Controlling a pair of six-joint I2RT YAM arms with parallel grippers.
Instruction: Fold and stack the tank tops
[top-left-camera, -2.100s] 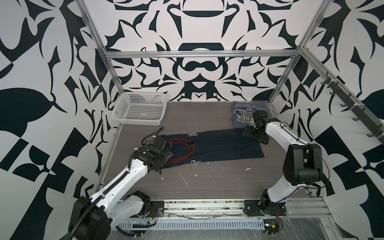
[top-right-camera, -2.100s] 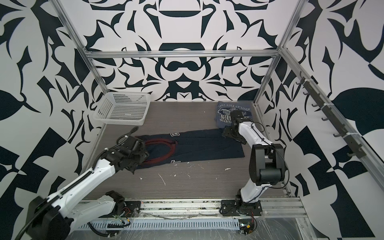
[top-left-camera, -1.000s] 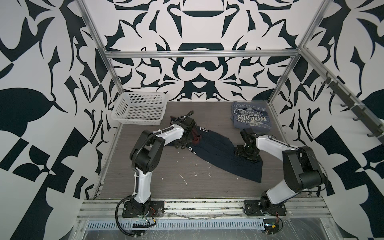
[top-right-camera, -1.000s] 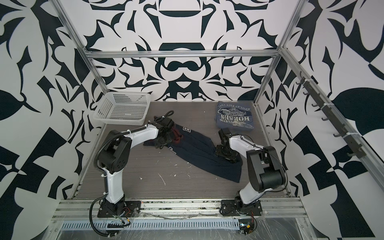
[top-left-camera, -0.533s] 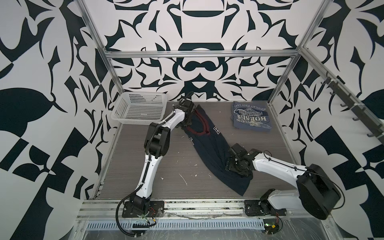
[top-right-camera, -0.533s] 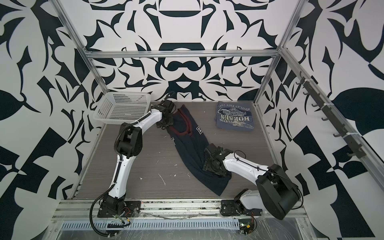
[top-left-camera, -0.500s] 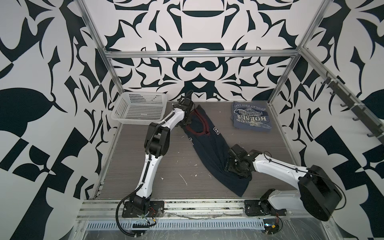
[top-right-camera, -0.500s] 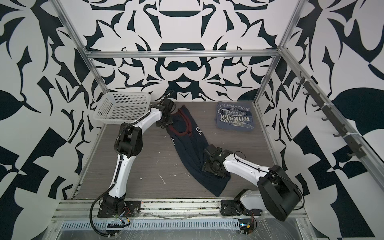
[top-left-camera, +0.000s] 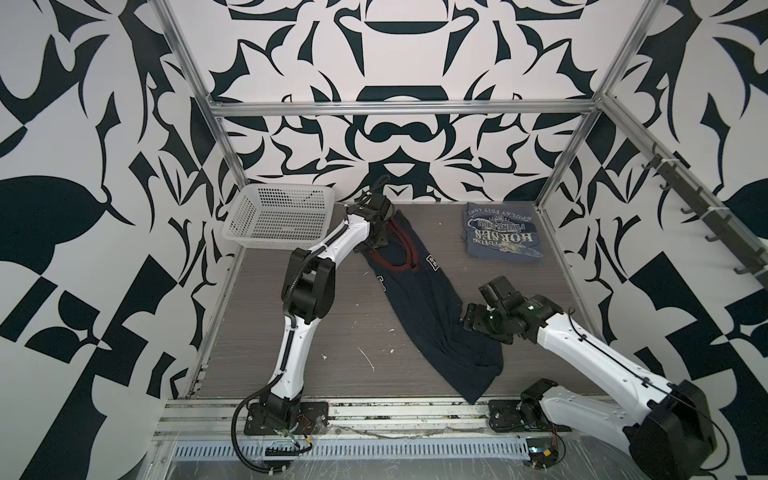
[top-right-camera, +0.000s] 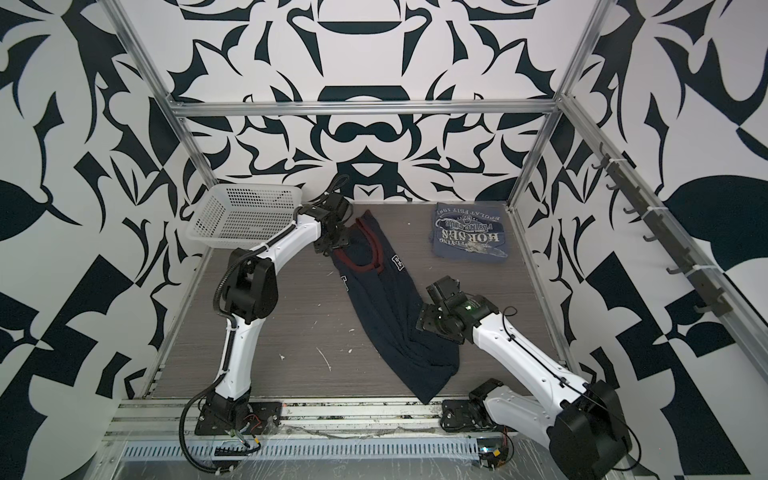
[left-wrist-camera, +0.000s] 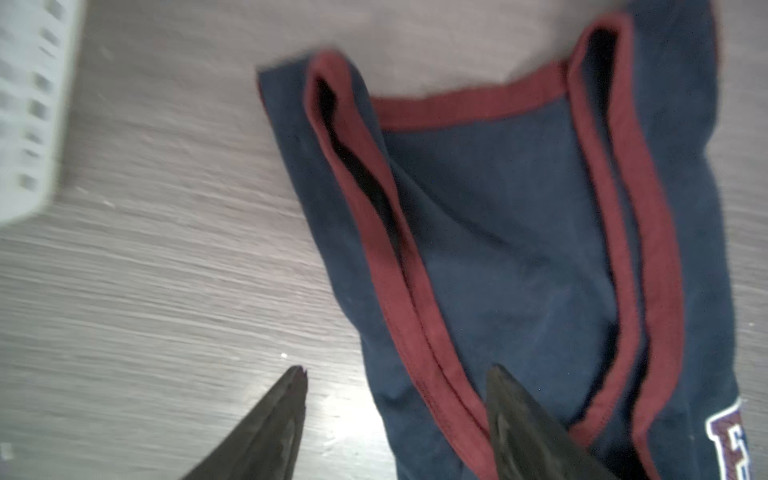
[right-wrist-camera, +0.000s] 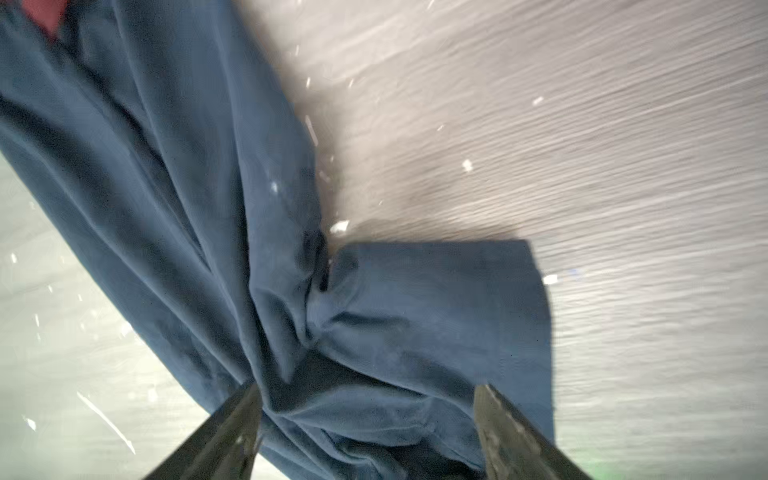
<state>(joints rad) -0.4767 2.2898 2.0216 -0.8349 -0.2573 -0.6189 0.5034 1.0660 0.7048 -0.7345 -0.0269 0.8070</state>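
Observation:
The dark navy tank top (top-left-camera: 432, 307) (top-right-camera: 386, 299) with red trim lies stretched out on the table, straps at the back and hem near the front edge. My left gripper (top-left-camera: 376, 245) (top-right-camera: 332, 243) (left-wrist-camera: 395, 374) is open at the strap end, one finger over the table and one over the red-trimmed cloth (left-wrist-camera: 498, 232). My right gripper (top-left-camera: 467, 322) (top-right-camera: 422, 320) (right-wrist-camera: 368, 390) is open at the lower part, with bunched navy cloth (right-wrist-camera: 187, 166) between its wide fingers. The grey-blue tank top (top-left-camera: 500, 239) (top-right-camera: 469, 239) lies folded at the back right.
A white perforated basket (top-left-camera: 278, 216) (top-right-camera: 245, 216) (left-wrist-camera: 25, 104) stands at the back left, close to my left gripper. Small white scraps (top-left-camera: 365, 357) dot the table's front. Metal frame posts (top-left-camera: 557, 174) line the sides.
The navy top has swung from lying across the table to running back to front. My left gripper went to the back by the basket, my right gripper came forward and drew slightly left.

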